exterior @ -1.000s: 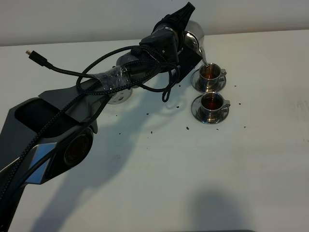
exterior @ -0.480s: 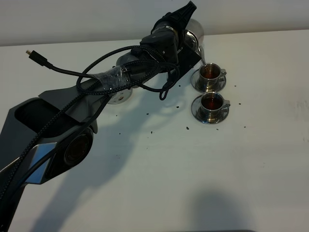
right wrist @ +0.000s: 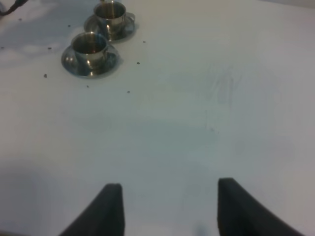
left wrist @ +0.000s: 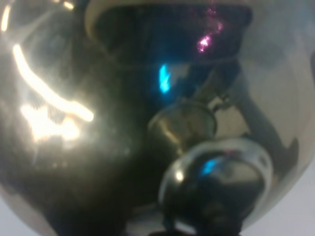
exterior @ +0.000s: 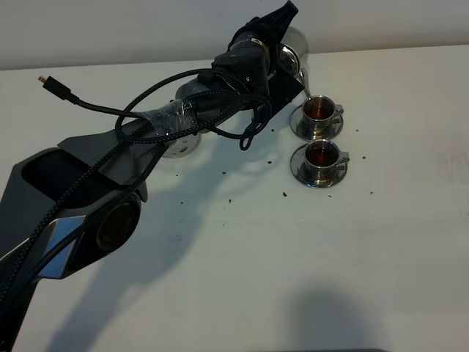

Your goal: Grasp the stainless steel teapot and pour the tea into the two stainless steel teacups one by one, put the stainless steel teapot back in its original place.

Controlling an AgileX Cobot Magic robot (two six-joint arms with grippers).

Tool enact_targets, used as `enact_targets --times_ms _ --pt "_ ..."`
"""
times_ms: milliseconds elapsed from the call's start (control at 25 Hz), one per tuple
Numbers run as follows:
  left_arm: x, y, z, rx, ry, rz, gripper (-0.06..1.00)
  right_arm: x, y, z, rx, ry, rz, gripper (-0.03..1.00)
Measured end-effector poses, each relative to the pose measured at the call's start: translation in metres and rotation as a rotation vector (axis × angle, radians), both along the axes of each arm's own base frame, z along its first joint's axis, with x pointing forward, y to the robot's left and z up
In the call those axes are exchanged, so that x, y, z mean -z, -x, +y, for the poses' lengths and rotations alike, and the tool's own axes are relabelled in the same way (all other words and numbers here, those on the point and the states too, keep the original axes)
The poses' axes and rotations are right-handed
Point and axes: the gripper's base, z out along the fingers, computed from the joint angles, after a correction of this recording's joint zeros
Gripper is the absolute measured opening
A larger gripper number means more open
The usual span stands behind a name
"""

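Steel teapot (exterior: 292,53) tipped back, pouring stopped

A white table (exterior: 381,242) fills the frame, meeting a pale wall (exterior: 110,29) along the top. Dark specks (exterior: 284,194) lie scattered across the middle. A loose black cable end (exterior: 46,81) with a small plug rests at the upper left. A round steel disc (exterior: 179,147) sits left of centre, half hidden.

Shiny silver teapot (exterior: 293,51) and cups (exterior: 317,110), reddish-brown tea (exterior: 320,153), a white table (exterior: 293,249) flecked with dark specks.
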Motion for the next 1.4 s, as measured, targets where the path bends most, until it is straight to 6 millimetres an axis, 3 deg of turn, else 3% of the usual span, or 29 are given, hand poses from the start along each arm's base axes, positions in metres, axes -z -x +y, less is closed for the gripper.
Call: enact_targets --times_ms 1400 --pt "-0.0005 -0.0006 -0.0014 0.026 -0.024 -0.021 0.22 0.0000 0.0000 0.0000 0.000 0.000 0.000 0.42"
